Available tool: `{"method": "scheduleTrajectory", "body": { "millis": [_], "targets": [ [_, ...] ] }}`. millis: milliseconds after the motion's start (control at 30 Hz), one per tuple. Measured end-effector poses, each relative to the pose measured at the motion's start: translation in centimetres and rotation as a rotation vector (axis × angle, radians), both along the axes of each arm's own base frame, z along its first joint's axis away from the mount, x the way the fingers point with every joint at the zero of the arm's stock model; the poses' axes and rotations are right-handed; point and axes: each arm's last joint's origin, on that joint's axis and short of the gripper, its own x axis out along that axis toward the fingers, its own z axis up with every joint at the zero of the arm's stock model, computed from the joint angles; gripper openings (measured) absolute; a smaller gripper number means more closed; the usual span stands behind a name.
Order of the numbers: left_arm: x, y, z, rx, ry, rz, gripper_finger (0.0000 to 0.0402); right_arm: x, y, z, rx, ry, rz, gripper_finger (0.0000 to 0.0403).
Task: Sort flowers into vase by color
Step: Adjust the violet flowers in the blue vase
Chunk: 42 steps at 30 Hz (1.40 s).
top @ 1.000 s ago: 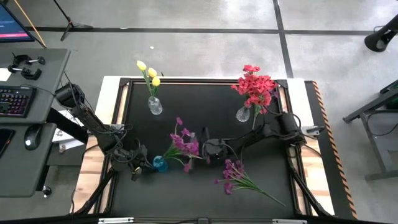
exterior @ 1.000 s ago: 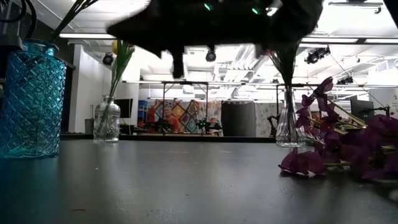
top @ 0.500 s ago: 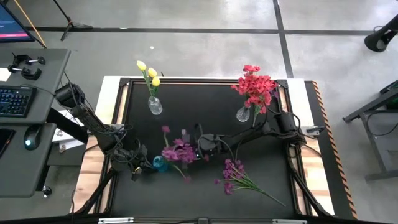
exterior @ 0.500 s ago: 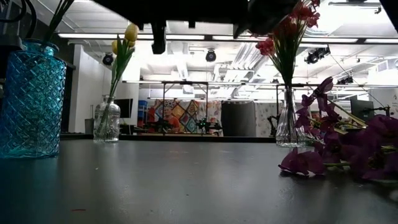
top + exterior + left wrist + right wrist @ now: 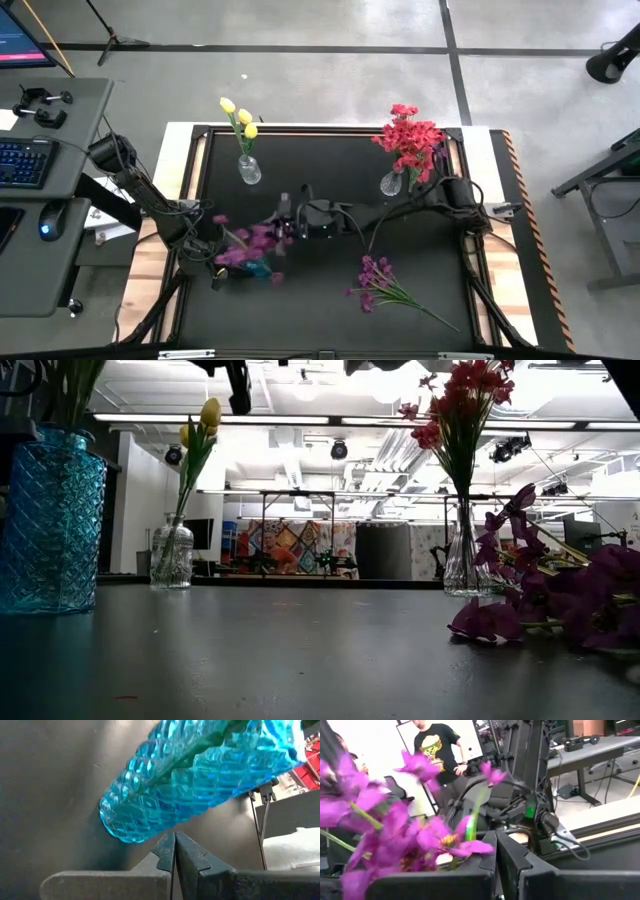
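Note:
A bunch of purple flowers [image 5: 250,243] stands with its green stems in the blue cut-glass vase [image 5: 50,510], near the table's left near side. My right gripper [image 5: 288,226] reaches in from the right, high above the table, shut at the bunch just right of the blooms [image 5: 420,840]. My left gripper [image 5: 175,842] is shut and low beside the blue vase's base [image 5: 150,820]; I cannot tell whether it touches. A second purple bunch [image 5: 385,285] lies flat on the table. My right gripper pushes the purple flowers without holding them, somewhere near the blooms, where a green stem [image 5: 472,822] runs down toward the fingertips [image 5: 487,845]. Petals and the fingers hide the exact place. It comes level from the table's right. The stems reach down into the blue vase [image 5: 256,264].
Yellow flowers [image 5: 238,115] stand in a clear vase [image 5: 248,170] at the far left, red flowers [image 5: 410,135] in a clear vase [image 5: 392,183] at the far right. The loose purple bunch [image 5: 560,600] lies near right. People show in the room beyond.
My right gripper has moved toward the table's left edge and up, rising out of the low view. The purple bunch went with it: its stems, which leaned right out of the blue vase, now stand nearly upright, and the blooms sit over the vase.

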Motion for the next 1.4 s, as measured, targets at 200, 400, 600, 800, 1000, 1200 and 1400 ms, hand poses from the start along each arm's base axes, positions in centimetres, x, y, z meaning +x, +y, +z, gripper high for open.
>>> {"method": "scheduleTrajectory", "body": {
  "millis": [200, 400, 600, 800, 1000, 1200, 1400],
  "targets": [
    [0.1, 0.1, 0.0, 0.019, -0.024, 0.041, 0.0, 0.6, -1.5, 1.6, -0.041, 0.019, -0.029, 0.0],
    [0.1, 0.1, 0.0, 0.021, -0.026, 0.045, 0.0, 0.8, -3.8, 3.3, -0.146, 0.093, -0.024, 0.0],
    [0.1, 0.1, 0.0, 0.021, -0.025, 0.045, 0.0, 0.7, -6.1, 4.0, -0.201, 0.222, 0.01, 0.0],
    [0.0, 0.2, 0.0, 0.026, -0.022, 0.044, 0.0, 0.7, -6.9, 5.0, -0.158, 0.191, 0.179, 0.0],
    [0.0, 0.2, 0.0, 0.028, -0.023, 0.043, 0.0, 0.6, -6.4, 5.7, -0.106, 0.131, 0.316, 0.0],
    [0.1, 0.1, 0.2, 0.006, -0.035, 0.043, 0.0, 0.5, -5.8, 4.4, -0.12, 0.21, 0.333, 0.0],
    [0.2, -0.3, 1.2, -0.083, -0.087, 0.019, 0.0, 0.7, -4.8, 3.6, -0.18, 0.229, 0.296, 0.0]
  ]
}}
